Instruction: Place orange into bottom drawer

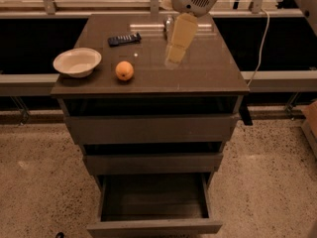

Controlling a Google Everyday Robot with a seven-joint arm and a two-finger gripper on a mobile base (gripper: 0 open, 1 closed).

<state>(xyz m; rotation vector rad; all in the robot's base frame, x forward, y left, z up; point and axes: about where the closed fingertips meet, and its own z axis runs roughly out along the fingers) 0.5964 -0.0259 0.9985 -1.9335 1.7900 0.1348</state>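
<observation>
The orange [125, 70] sits on the cabinet top [208, 73], left of centre, just right of a cream bowl [77, 62]. My gripper [175, 55] hangs from the cream arm above the middle of the top, to the right of the orange and apart from it, holding nothing that I can see. The bottom drawer [153, 226] is pulled out and its box-shaped inside shows nothing in it.
A black flat device [124, 38] lies at the back of the top. A small metal can [169, 22] is partly hidden behind the arm. The two upper drawers [148, 129] stand slightly ajar. A white cable [261, 38] hangs at the right. Speckled floor surrounds the cabinet.
</observation>
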